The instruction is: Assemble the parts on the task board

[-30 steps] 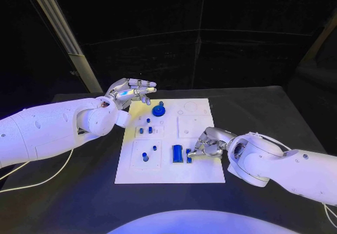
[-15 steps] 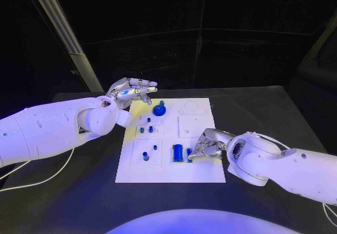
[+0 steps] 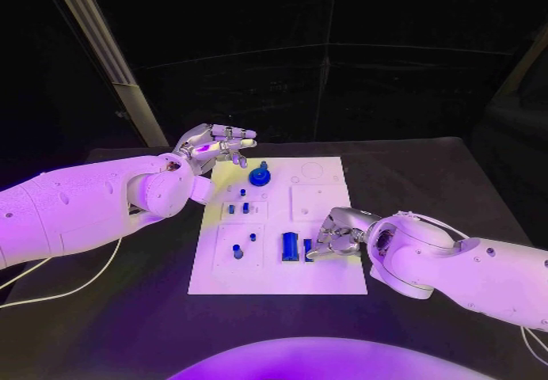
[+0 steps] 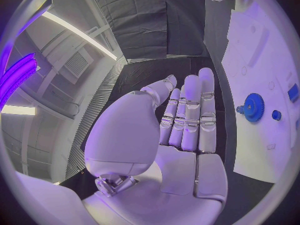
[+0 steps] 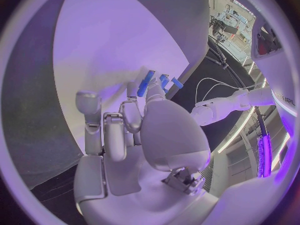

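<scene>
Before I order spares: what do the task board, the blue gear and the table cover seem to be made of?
Task board: looks like matte white plastic, flat with shallow moulded recesses; painted metal can't be ruled out.
Blue gear: likely plastic, evenly coloured, with fine teeth round the rim and a slight sheen.
Table cover: seems to be black cloth or a soft mat, dull with no clear reflections; which one I can't tell.

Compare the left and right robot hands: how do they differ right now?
The left robot hand hovers past the board's far left corner, fingers straight and apart, holding nothing. The right robot hand is low over the board's near right part, fingers curled down at a blue bar; whether it grips the bar is unclear. Both are silver.
</scene>
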You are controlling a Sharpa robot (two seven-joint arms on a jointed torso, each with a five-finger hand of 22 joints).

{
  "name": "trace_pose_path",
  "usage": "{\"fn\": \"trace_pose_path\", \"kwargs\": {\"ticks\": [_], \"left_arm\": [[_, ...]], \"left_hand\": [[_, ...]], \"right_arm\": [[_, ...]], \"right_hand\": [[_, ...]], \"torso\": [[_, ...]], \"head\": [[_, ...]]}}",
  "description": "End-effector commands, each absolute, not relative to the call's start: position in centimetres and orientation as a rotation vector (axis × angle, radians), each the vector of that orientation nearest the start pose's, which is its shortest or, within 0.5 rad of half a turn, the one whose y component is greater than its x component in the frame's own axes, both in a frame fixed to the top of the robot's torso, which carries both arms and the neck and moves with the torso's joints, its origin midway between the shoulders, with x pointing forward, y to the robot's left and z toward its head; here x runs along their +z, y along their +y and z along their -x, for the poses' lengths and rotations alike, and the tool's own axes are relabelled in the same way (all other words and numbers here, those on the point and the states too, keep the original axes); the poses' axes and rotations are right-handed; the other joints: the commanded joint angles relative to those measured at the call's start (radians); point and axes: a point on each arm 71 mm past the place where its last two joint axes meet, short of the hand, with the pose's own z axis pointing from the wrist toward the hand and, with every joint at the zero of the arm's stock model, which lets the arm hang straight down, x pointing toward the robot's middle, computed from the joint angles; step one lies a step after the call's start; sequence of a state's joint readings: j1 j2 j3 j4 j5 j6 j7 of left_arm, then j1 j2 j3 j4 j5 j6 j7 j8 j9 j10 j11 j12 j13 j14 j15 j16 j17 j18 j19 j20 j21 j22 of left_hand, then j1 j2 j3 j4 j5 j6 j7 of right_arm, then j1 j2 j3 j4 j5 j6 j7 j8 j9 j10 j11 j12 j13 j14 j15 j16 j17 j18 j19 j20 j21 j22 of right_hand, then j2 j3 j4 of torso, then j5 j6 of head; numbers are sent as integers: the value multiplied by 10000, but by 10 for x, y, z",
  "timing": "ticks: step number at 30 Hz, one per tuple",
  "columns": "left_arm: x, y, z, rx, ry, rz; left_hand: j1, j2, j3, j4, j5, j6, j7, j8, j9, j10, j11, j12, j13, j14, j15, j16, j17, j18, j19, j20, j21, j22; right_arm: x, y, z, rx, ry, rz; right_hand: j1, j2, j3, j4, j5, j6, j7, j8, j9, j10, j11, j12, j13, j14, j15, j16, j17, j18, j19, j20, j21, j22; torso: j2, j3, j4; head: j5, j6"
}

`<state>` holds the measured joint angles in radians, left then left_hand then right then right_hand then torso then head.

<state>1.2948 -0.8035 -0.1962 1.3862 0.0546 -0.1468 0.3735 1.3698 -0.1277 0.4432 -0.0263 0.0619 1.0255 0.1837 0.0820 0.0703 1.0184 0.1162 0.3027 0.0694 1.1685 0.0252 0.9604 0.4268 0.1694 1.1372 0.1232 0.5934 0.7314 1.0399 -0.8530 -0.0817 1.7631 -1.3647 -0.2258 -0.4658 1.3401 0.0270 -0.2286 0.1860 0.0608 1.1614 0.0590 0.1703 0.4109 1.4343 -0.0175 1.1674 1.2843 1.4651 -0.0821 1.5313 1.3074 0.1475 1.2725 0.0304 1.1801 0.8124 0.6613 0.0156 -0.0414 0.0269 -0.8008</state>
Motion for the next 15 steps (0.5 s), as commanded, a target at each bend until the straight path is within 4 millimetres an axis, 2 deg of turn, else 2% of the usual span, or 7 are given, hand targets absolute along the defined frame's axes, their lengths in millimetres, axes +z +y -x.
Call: {"fn": "trace_pose_path", "kwargs": {"ticks": [1, 4, 7, 13, 15], "left_arm": [[-195, 226, -509, -15562, 15449, 11103], [-195, 226, -509, -15566, 15452, 11104], [-195, 226, -509, -15561, 15447, 11106], [-195, 227, -509, -15546, 15434, 11110], [-195, 227, -509, -15538, 15426, 11111]], "left_hand": [[125, 5, 3, -67, 56, -67, -12, 35, -1, -55, -14, 67, -12, -96, 5, -8, -9, 133, 21, -2, -25, 7], [125, 5, 3, -67, 56, -67, -12, 35, -1, -55, -14, 67, -12, -96, 5, -8, -9, 133, 21, -2, -25, 7], [125, 5, 3, -67, 56, -67, -12, 35, -1, -55, -14, 67, -12, -96, 5, -8, -9, 133, 21, -2, -25, 7], [125, 5, 3, -67, 56, -67, -12, 35, -1, -55, -14, 67, -12, -96, 5, -8, -9, 133, 21, -2, -25, 7], [125, 5, 3, -67, 56, -67, -12, 35, -1, -55, -14, 67, -12, -96, 5, -8, -9, 133, 21, -2, -25, 7]], "right_arm": [[-263, -154, -396, 5545, 20862, 35], [-263, -153, -397, 5478, 20765, 70], [-263, -152, -398, 5432, 20716, 146], [-261, -151, -398, 5790, 20468, 28], [-259, -152, -397, 6218, 20349, -201]], "right_hand": [[99, -34, 8, -84, 35, -35, -7, -49, 12, 53, 1, 5, 4, 893, 21, -58, 1866, -155, -39, 6, -49, 12], [123, -2, 16, -99, 37, -27, -9, -46, 16, 56, -1, 10, 8, 894, 20, -56, 1871, -156, -36, 6, -46, 18], [143, 25, 21, -114, 35, -19, -13, -42, 20, 53, -3, -4, -2, 894, 18, -56, 1871, -156, -36, 5, -47, 16], [31, 13, -67, -66, 55, -28, 3, -51, 23, 49, 8, -21, -11, 888, 23, -75, 1840, -152, -47, 7, -64, -11], [-60, -3, -138, -22, 104, -63, 18, -74, 19, 36, 20, -51, -29, 881, 32, -93, 1812, -144, -70, 10, -95, -64]], "torso": [[6, 11, -9], [3, 8, -8], [2, 7, -1], [-11, 9, -16], [-28, 3, -21]], "head": [[6, -37], [3, -26], [10, -90], [0, 0], [7, -11]]}}
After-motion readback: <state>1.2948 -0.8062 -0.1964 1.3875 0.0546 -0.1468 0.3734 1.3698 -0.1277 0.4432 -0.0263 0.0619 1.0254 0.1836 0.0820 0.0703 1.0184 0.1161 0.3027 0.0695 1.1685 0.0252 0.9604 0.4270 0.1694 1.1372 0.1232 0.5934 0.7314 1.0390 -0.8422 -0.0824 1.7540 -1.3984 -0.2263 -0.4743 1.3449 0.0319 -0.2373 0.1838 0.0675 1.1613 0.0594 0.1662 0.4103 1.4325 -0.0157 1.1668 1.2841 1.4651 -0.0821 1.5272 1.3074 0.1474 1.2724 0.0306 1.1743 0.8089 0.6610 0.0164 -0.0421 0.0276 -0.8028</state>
